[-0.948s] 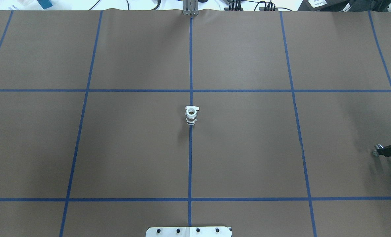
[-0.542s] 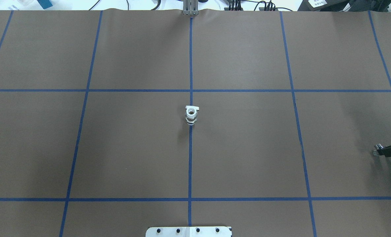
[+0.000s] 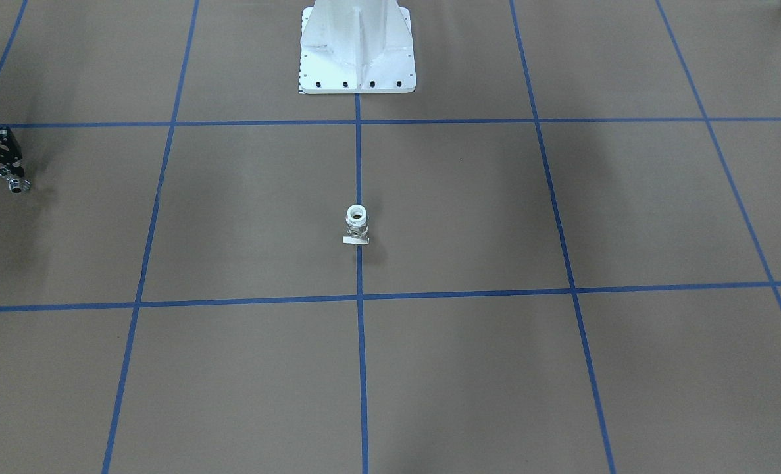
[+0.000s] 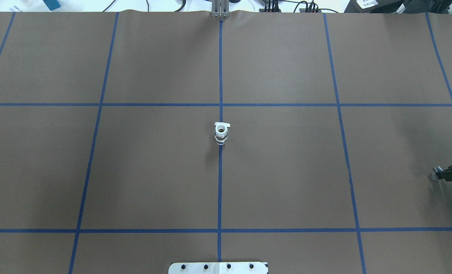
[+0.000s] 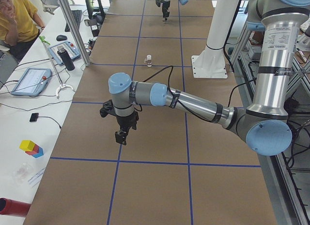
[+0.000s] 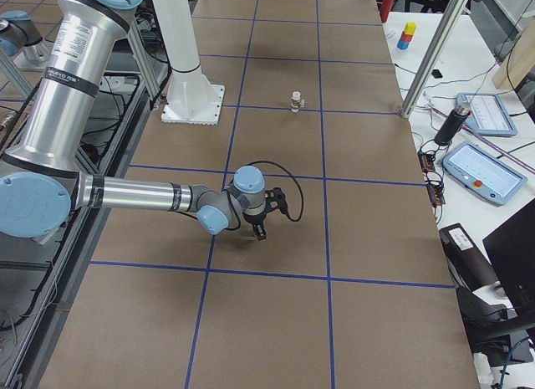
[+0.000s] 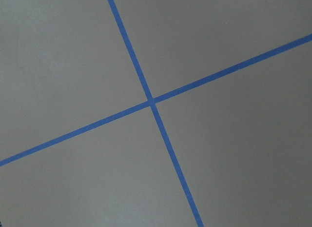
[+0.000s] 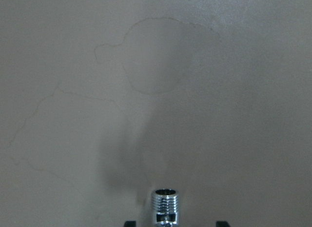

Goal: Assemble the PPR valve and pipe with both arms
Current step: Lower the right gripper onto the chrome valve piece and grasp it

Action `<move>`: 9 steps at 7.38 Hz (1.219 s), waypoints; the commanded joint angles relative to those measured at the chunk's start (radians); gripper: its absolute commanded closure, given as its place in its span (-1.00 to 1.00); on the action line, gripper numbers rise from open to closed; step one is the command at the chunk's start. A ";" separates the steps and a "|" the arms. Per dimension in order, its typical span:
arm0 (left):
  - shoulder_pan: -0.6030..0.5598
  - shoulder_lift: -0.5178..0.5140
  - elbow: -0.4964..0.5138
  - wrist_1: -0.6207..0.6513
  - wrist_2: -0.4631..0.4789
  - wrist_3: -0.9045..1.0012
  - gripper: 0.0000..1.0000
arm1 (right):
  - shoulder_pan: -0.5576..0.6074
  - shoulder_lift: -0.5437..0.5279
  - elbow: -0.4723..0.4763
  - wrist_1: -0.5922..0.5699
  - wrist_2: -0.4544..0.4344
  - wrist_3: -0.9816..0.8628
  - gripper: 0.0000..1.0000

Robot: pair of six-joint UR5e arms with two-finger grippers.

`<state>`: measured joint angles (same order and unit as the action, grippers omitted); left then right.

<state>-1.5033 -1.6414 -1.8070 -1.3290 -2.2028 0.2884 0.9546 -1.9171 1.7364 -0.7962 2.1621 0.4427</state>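
Evidently the pick-up was not yet done and nor was the joining. The PPR valve [image 4: 221,134] stood upright and alone at the middle of the table [image 4: 286,171], on the centre tape line [image 4: 220,190], with its ring-shaped end up and its flat tab on the far side.

The right gripper [image 4: 441,175] hung well off at the right edge of the table, closing on the pipe [image 8: 165,206]. The threaded chrome end stuck out past the fingertips and rested on the surface.

The left gripper [image 5: 121,135] hovered over bare table well to the left, fingers pointing down. Only the side view showed it, and it was open. Its wrist camera saw nothing but crossing tape.

Judgement: the step in hand was gripping the pipe. Next, the left arm would need to reach in and steady the valve. The right arm would then have to carry the pipe across and line up its threads with the valve's opening.
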 commanded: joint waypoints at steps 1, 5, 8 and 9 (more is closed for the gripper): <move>0.000 0.000 0.000 -0.001 0.000 0.000 -1.00 | 0.000 0.003 0.003 0.000 0.001 -0.001 1.00; -0.002 0.002 0.000 0.001 -0.002 -0.002 -1.00 | 0.000 0.103 -0.003 -0.017 -0.004 0.005 1.00; -0.020 0.093 0.002 -0.059 -0.064 0.000 -1.00 | 0.016 0.296 0.006 -0.135 -0.005 0.227 1.00; -0.031 0.129 0.012 -0.102 -0.066 -0.002 -1.00 | 0.033 0.397 0.012 -0.237 -0.001 0.241 1.00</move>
<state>-1.5215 -1.5567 -1.8031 -1.3822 -2.2616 0.2878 0.9718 -1.6318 1.7442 -0.9404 2.1577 0.6266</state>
